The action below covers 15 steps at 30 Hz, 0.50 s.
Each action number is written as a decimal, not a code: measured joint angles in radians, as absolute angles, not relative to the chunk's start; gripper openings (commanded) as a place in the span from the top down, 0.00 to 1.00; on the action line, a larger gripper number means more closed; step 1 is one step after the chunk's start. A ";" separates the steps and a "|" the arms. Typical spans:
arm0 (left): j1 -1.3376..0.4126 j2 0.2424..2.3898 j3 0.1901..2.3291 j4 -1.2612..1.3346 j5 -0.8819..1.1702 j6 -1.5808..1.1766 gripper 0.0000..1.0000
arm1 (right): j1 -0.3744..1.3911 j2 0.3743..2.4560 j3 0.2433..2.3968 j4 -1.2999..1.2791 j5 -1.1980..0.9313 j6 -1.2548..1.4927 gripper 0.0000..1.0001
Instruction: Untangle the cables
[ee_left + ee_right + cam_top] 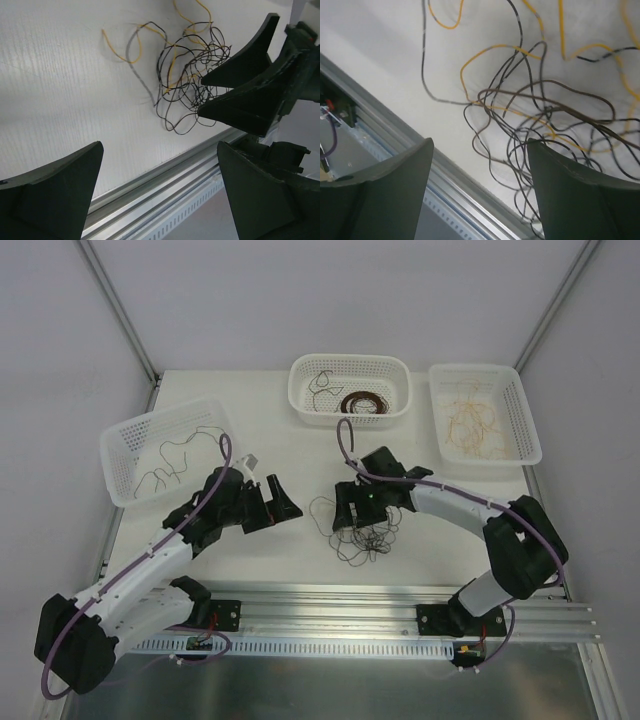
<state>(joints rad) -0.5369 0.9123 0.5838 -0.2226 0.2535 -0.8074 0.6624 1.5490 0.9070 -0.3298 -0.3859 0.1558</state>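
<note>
Right gripper [362, 516] hangs with its jaws well apart at about 5 o'clock from the table's middle in the top view. Nothing is clamped between its fingers, though its own wrist view shows thin strands running under and between them. Left gripper [270, 505], at about 8 o'clock, is also spread wide with nothing in its jaws, and points toward 3 o'clock at the other gripper.

Both work over a white table [300, 455], with an aluminium rail [400, 602] along its 6 o'clock edge. Three white perforated baskets sit on the far half:
- The left basket [115, 470] is at 9 o'clock, turned askew, with a few dark strands [165, 468] inside.
- The middle basket [350, 360] is at 12 o'clock and holds a brown coil [360, 403] and one thin dark squiggle.
- The right basket [480, 368] is at 2 o'clock, with yellow-tan strands [475, 425] spread over its floor.

The cables [365, 538] lie on the bare table at 5 o'clock, close to the rail — a loose tangle of dark and yellow loops. The right gripper's fingertips are at the tangle's 12 o'clock side in the top view. Whether they touch the wires cannot be told. A single yellow-and-dark loop trails out of the tangle toward 9 o'clock, close to the left gripper in the top view.
</note>
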 measured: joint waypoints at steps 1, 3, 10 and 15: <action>-0.537 0.902 0.578 -0.222 0.252 -0.810 0.01 | 0.676 1.547 0.937 -0.332 -0.387 0.152 0.21; -0.538 0.892 0.570 -0.224 0.252 -0.817 0.02 | 0.686 1.533 0.991 -0.349 -0.377 0.139 0.21; -0.541 0.949 0.566 -0.222 0.242 -0.823 0.07 | 0.680 1.443 1.111 -0.455 -0.292 0.066 0.23; -0.554 1.058 0.591 -0.225 0.217 -0.823 0.11 | 0.680 1.490 1.213 -0.459 -0.285 0.047 0.29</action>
